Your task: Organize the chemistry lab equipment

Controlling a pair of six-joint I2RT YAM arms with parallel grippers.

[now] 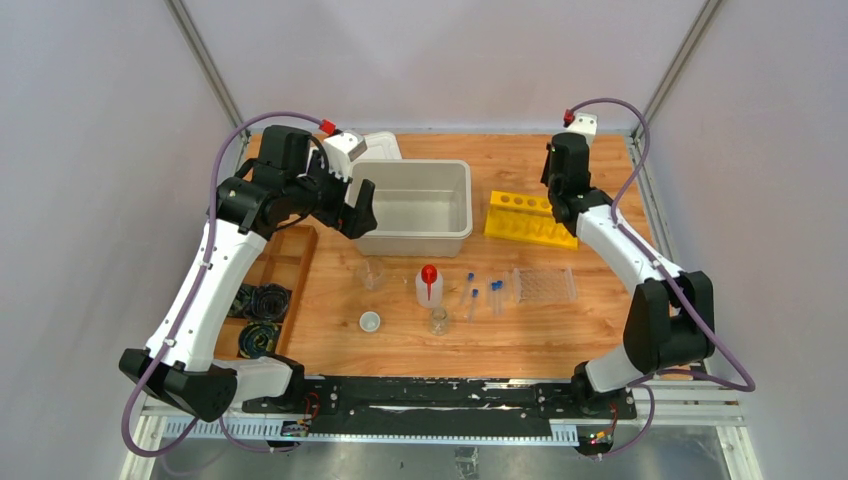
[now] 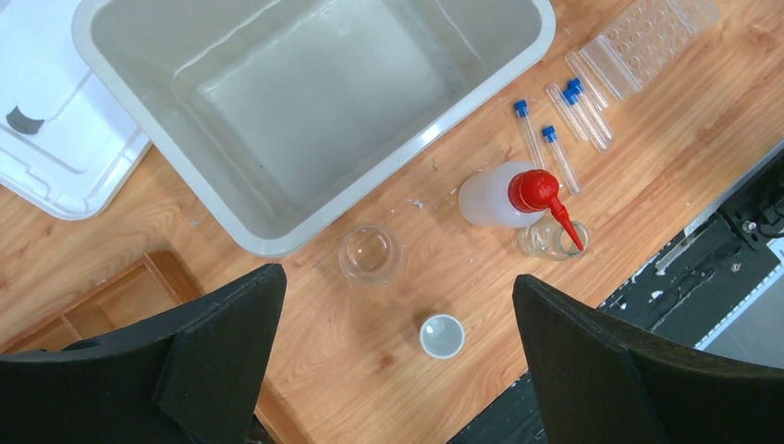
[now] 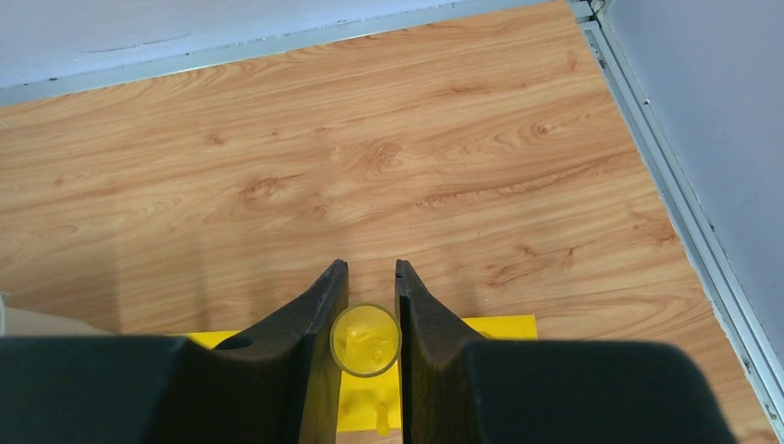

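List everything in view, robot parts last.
tub: 1, grey, back centre
lid: 1, white, behind tub
rack: 1, yellow, right of tub
loose test tubes: 4, blue-capped, centre-right
held test tube: 1, clear, above rack
well plate: 1, clear, centre-right
squeeze bottle: 1, white/red, centre
beakers: 2, clear, near bottle
cup: 1, white, front centre
tray: 1, wooden, left edge
cable coils: several, black, in tray
left gripper: open, at tub's left
right gripper: shut on held test tube
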